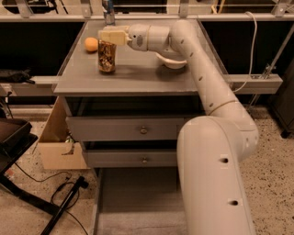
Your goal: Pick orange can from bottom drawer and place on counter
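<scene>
The orange can (106, 58) stands upright at the left of the counter (138, 78), its base at or just above the surface. My gripper (109, 38) reaches in from the right and is shut on the can's top. The bottom drawer (138, 202) is pulled open below the cabinet, and the part of its dark floor that shows is bare. My arm hides the drawer's right side.
A round orange fruit (91, 44) lies just left of the can. A white bowl (172, 62) sits behind my arm. A silvery-blue can (109, 13) stands at the counter's back edge. Two upper drawers (143, 130) are closed. A cardboard box (55, 149) and black stand legs (59, 213) are at the lower left.
</scene>
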Robot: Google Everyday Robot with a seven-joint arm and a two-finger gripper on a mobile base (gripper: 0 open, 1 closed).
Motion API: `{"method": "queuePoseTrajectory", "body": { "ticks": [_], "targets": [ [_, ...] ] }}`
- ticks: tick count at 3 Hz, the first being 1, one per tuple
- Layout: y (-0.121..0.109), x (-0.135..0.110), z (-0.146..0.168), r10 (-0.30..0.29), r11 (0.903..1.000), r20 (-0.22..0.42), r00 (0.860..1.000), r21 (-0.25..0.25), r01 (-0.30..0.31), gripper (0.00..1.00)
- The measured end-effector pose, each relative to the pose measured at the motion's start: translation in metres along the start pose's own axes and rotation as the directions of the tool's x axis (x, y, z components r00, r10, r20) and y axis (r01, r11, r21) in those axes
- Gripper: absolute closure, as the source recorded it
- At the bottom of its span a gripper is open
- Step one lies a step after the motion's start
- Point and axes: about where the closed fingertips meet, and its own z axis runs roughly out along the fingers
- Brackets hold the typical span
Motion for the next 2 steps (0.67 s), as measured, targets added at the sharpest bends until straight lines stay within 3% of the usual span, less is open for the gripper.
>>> {"method": "queuePoseTrajectory", "body": {
  "ticks": [1, 2],
  "targets": [
    [-0.0003, 0.0005, 0.0005, 0.003, 1.0, -0.002, 1.0, 0.0, -0.003, 0.84],
    [0.0012, -0.0079, 0.0007, 0.003, 1.0, -0.002, 1.0, 0.0, -0.003, 0.53]
  ]
}}
